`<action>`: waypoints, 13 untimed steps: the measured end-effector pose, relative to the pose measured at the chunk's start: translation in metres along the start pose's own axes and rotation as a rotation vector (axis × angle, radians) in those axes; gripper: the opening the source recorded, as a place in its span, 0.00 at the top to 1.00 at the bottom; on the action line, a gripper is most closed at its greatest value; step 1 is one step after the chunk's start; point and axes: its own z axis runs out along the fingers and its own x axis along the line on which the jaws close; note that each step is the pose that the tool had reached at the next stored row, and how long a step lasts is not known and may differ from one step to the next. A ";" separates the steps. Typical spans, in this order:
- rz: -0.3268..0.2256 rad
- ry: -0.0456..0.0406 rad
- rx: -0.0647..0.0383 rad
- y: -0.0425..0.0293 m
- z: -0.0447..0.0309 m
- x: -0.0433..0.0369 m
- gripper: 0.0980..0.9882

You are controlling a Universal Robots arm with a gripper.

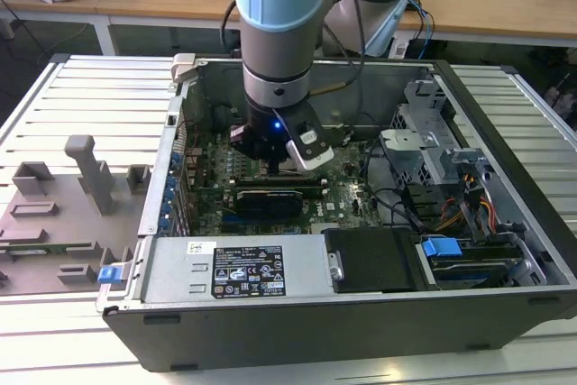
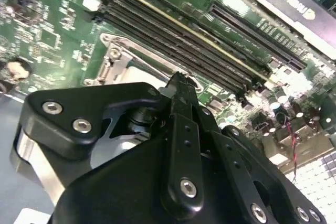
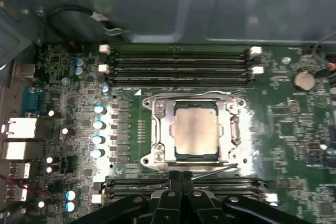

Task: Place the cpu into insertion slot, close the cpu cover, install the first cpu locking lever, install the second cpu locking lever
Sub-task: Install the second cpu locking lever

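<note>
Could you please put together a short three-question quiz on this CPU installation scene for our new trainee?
1. True or false: the cpu lies inside the socket, framed by the cpu cover.
2. In the first wrist view, the empty memory slots run: A) along one side of the socket only; B) along two opposite sides; C) nowhere.
3. Fill in: in the exterior view, the tool hangs over the ____ inside the computer case.

Key: 1 true; 2 B; 3 motherboard.
</note>
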 end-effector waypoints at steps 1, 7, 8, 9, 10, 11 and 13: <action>-0.008 0.0017 0.000 -0.0010 0.0037 0.0031 0.99; -0.031 0.0066 -0.006 -0.0042 0.0154 0.0161 0.99; -0.034 0.0071 -0.008 -0.0044 0.0162 0.0178 0.99; -0.039 0.0080 -0.012 -0.0047 0.0176 0.0210 0.99; -0.044 0.0088 -0.015 -0.0049 0.0192 0.0230 0.99; -0.049 0.0099 -0.016 -0.0052 0.0202 0.0238 0.99; -0.062 0.0127 -0.017 -0.0054 0.0220 0.0242 0.99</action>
